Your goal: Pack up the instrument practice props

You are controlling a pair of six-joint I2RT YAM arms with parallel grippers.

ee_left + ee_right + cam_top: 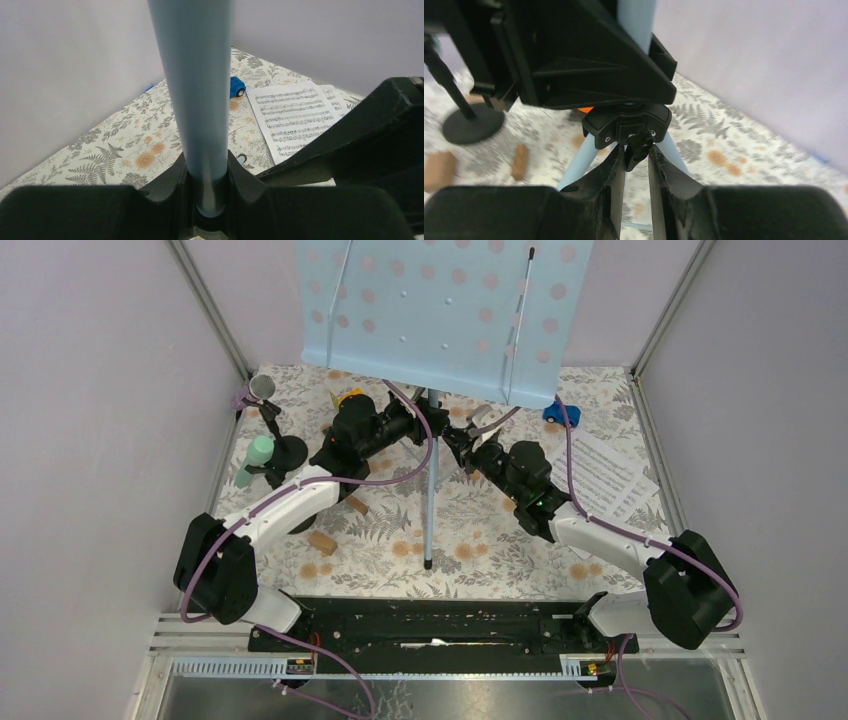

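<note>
The pale blue perforated music rack [440, 310] stands at the back on its pole [197, 90] and tripod legs [430, 510]. My left gripper [425, 425] is shut on the pole, which sits between its fingers in the left wrist view [207, 170]. My right gripper [455, 440] is closed on the black knob [639, 145] of the tripod hub [624, 125]. White sheet-music pages [605, 475] lie at the right. A purple microphone [262, 388] and a mint-green microphone [258, 455] sit in black round-based holders [290, 452] at the left.
A small blue toy car [560, 413] sits at the back right, and shows in the left wrist view [236, 87]. Brown wooden blocks [322, 542] lie left of the tripod leg. Grey walls close in on three sides. One holder's base [471, 125] shows in the right wrist view.
</note>
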